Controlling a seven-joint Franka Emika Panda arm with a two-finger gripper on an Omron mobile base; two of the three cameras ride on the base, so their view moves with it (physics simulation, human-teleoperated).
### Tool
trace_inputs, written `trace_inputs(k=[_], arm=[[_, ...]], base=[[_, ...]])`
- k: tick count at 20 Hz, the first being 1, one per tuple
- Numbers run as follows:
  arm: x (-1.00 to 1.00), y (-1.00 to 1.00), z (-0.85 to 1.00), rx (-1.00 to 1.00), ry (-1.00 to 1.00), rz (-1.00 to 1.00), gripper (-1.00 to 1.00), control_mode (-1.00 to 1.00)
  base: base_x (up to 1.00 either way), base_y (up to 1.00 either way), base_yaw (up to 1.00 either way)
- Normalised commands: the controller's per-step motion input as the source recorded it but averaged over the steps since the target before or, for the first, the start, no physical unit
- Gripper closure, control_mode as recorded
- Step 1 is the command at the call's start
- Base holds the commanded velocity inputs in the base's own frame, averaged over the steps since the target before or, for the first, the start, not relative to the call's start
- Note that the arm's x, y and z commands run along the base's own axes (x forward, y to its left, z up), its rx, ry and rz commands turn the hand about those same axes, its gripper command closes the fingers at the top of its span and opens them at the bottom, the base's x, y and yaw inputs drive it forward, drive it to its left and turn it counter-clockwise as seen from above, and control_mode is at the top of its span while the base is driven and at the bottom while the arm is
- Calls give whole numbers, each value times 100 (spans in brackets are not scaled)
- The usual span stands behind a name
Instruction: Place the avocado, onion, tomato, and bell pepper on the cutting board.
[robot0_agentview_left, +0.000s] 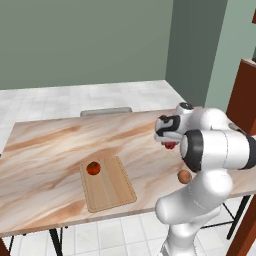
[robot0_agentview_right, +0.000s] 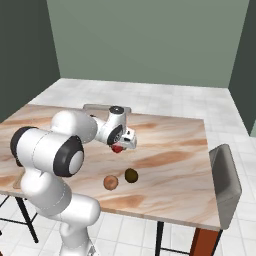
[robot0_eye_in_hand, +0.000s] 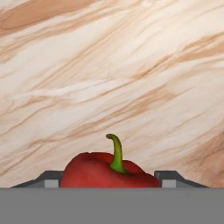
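Fingers (robot0_eye_in_hand: 109, 183) closed on the bell pepper (robot0_eye_in_hand: 107, 169), lifted clear of the worktop (robot0_agentview_left: 45, 150). Best carried level and left to the cutting board (robot0_agentview_left: 112, 187), lowered onto bare wood near the tomato (robot0_agentview_left: 93, 168), released only once resting. Onion (robot0_agentview_right: 110, 182) and avocado (robot0_agentview_right: 131, 175) waiting at the near edge.
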Motion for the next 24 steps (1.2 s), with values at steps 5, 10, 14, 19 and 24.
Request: trace_inputs(k=[5,10,14,19,24], arm=[[0,41,36,2,9,0,100,-100],[0,46,19,5,6,0,100,-100],[0,50,5,6,3,0,100,-100],[0,55,0,6,1,0,100,-100],[-2,56,0,5,0,0,100,-100]], base=[[0,0,0],[0,0,0],[0,0,0],[0,0,0],[0,0,0]])
